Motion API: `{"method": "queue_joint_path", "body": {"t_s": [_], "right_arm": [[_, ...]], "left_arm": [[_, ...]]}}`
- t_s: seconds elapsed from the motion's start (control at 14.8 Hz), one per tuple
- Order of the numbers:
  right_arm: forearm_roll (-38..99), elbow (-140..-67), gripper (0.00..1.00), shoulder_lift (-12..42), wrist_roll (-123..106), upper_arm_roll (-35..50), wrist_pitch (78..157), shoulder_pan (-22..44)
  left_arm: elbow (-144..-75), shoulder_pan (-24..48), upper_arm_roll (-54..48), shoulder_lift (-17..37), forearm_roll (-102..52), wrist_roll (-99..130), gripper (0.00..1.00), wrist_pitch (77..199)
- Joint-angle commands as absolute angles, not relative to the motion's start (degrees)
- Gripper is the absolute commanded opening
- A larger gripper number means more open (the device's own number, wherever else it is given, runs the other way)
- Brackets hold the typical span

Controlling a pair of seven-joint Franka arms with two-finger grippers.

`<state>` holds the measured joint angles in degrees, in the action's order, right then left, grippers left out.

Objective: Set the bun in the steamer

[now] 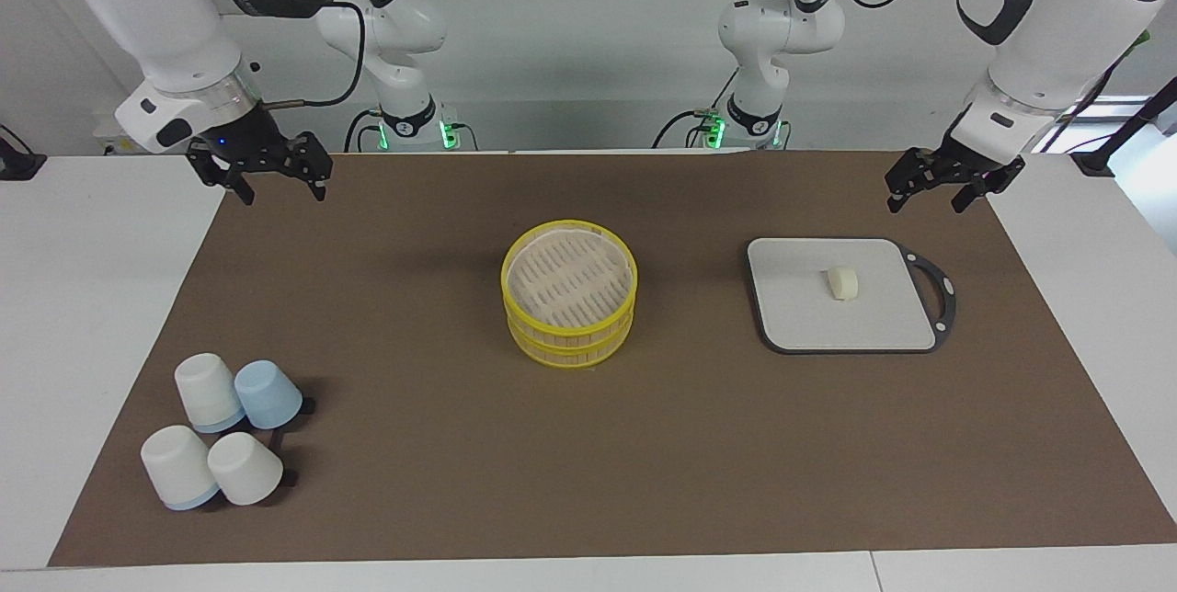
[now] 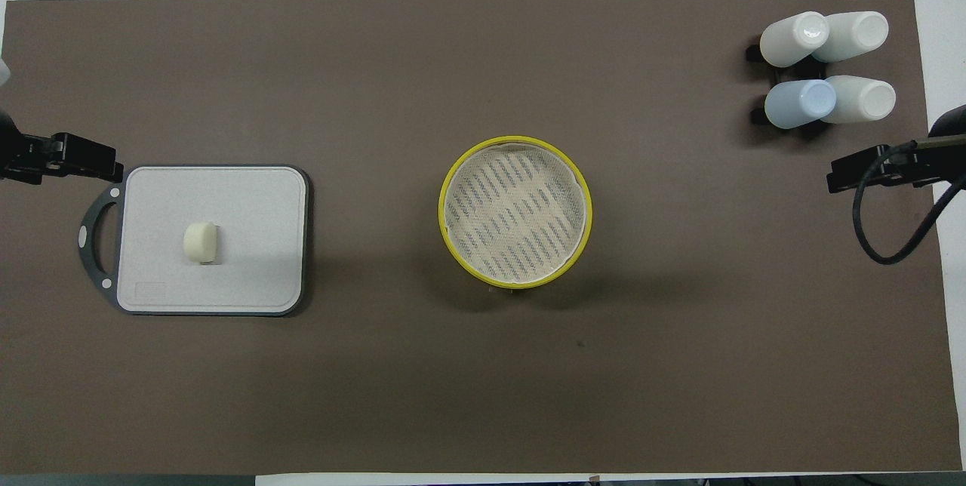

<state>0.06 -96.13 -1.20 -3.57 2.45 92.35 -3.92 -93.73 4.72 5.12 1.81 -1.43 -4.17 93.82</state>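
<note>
Four cups (image 1: 225, 431) sit well apart from steamer (image 1: 569, 292) and bun (image 1: 842, 282); both grippers' jaws gape wide, empty.

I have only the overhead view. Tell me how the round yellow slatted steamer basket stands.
Observer: The steamer is the upper of two stacked yellow tiers.
Operator: Report the left gripper's height.
Observer: The left gripper hangs in the air, open, clear of the white grey-rimmed cutting board.
Operator: Now the right gripper.
Observer: The right gripper hangs raised, open and empty.
</note>
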Motion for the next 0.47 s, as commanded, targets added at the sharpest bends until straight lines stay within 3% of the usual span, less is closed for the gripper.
{"method": "queue_joint_path", "body": {"t_s": [0.0, 0.41], "right_arm": [[0.8, -97.0, 1.00, -1.8, -5.0, 2.9, 92.4, -4.7], [0.8, -97.1, 1.00, -1.8, -4.9, 2.9, 92.3, -4.9]], "left_arm": [[-98.7, 3.4, 4.6, -0.6, -0.6, -2.7, 1.00, 98.6], [-106.2, 3.3, 4.6, -1.0, -0.6, -2.7, 1.00, 104.9]]}}
